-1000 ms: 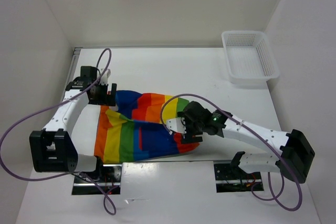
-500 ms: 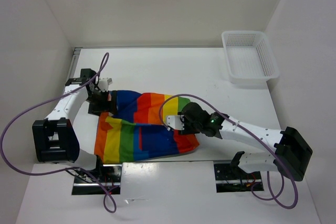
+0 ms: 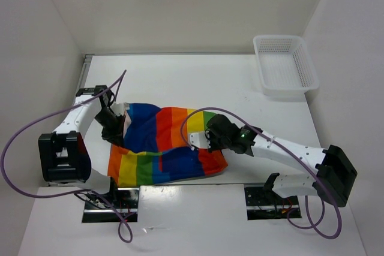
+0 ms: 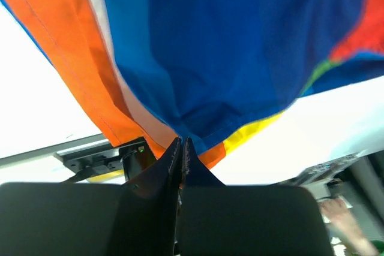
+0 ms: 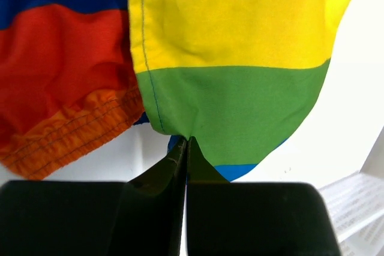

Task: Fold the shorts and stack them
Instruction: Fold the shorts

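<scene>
The rainbow-striped shorts (image 3: pixel 165 142) lie rumpled on the white table between the two arms. My left gripper (image 3: pixel 114 125) is shut on the shorts' left edge; in the left wrist view the fingertips (image 4: pixel 181 142) pinch blue and orange cloth (image 4: pixel 228 58). My right gripper (image 3: pixel 210 133) is shut on the shorts at their right side; in the right wrist view its fingertips (image 5: pixel 187 141) pinch the green stripe's hem (image 5: pixel 240 106), with the red-orange waistband (image 5: pixel 66 130) to the left.
A white mesh basket (image 3: pixel 284 66) stands at the table's back right corner, also glimpsed at the right edge of the right wrist view as the basket (image 5: pixel 360 208). White walls close in the left, back and right. Purple cables loop off both arms.
Both grippers have closed on the shorts. The left gripper has moved nearer with the cloth's edge, lifting and folding it inward; the right gripper has shifted slightly up and left.
</scene>
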